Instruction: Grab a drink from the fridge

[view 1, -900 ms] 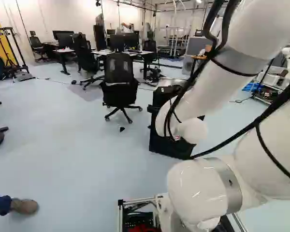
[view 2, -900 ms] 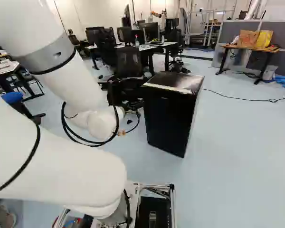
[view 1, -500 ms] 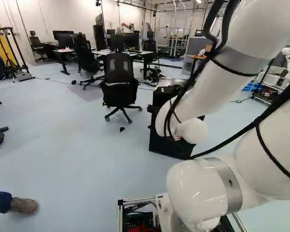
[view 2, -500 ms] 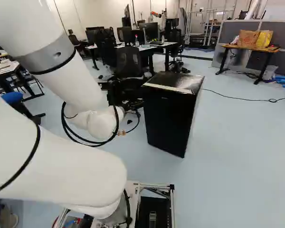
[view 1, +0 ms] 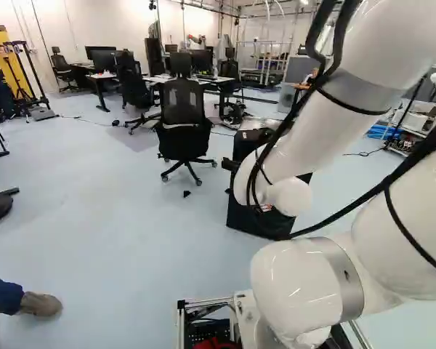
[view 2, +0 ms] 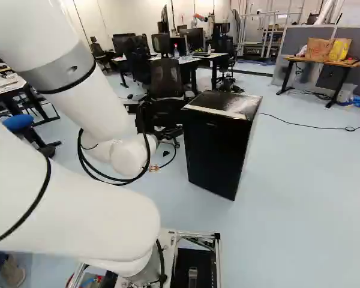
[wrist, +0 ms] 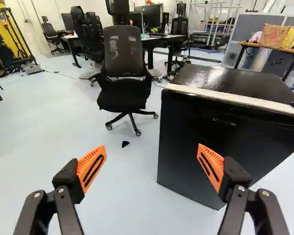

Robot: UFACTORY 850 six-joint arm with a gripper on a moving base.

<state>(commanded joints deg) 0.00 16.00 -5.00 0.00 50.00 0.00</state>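
Orange pads (wrist: 90, 169) stand well apart on your open gripper (wrist: 152, 147). Ahead of it, you see the black fridge (wrist: 186, 127), partly hidden behind one finger, with an office chair (wrist: 122, 93) near it.

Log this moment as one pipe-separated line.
gripper: open, holding nothing | fridge: door shut, ahead of gripper | office chair: near fridge | drink: not yet grasped

Two base cams sit behind the arm (view 1: 316, 134), one per side, facing ahead and a bit down, the wrist one's way closer in, and all three catch the black fridge (view 2: 213, 150) and office chair (view 1: 183, 109), upper middle in both base views.
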